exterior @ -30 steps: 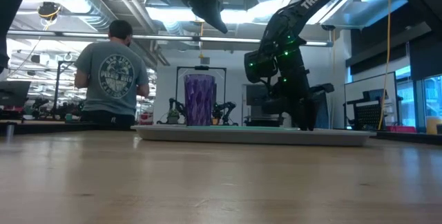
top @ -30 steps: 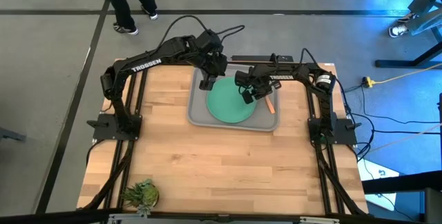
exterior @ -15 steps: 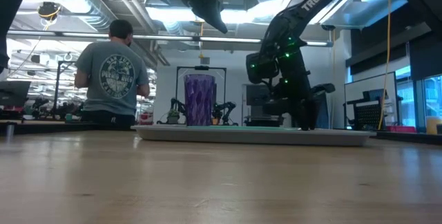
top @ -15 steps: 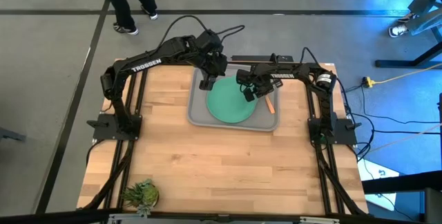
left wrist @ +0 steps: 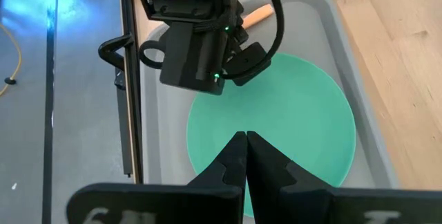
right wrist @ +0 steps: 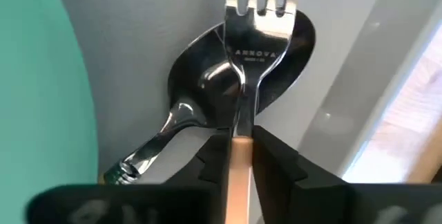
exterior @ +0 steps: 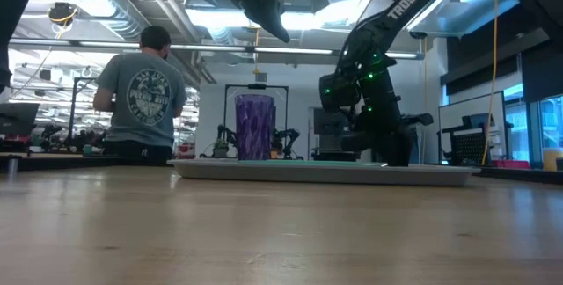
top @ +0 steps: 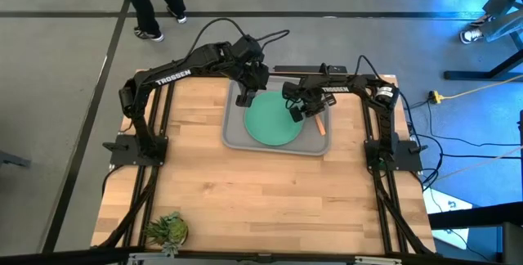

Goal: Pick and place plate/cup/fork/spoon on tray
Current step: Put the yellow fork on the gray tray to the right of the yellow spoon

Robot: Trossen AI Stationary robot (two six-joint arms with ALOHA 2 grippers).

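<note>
The grey tray [top: 233,138] stands at the table's far middle, with the mint-green plate [top: 274,122] flat in it. At its far left corner the purple cup [exterior: 253,127] stands upright. By the tray's right rim the fork [right wrist: 257,37] lies across the spoon's bowl [right wrist: 200,79]. My right gripper [right wrist: 239,148] points down over them, shut on the fork. My left gripper [left wrist: 245,141] hangs shut above the cup, touching nothing. My right gripper pinches the fork's salmon handle [right wrist: 239,156], just behind the metal neck, between its two fingers. The fingers come steeply from above and stand across the handle. The fork lies flat in the tray, its head resting on the spoon's bowl.
A small green plant [top: 167,228] lies at the table's near left corner. Bare wood spreads over the table's near half. A person [exterior: 145,91] stands in the room beyond the far edge.
My right gripper has edged a little toward the table's right edge and lower over the tray. The fork, spoon, plate and cup have kept their places.
</note>
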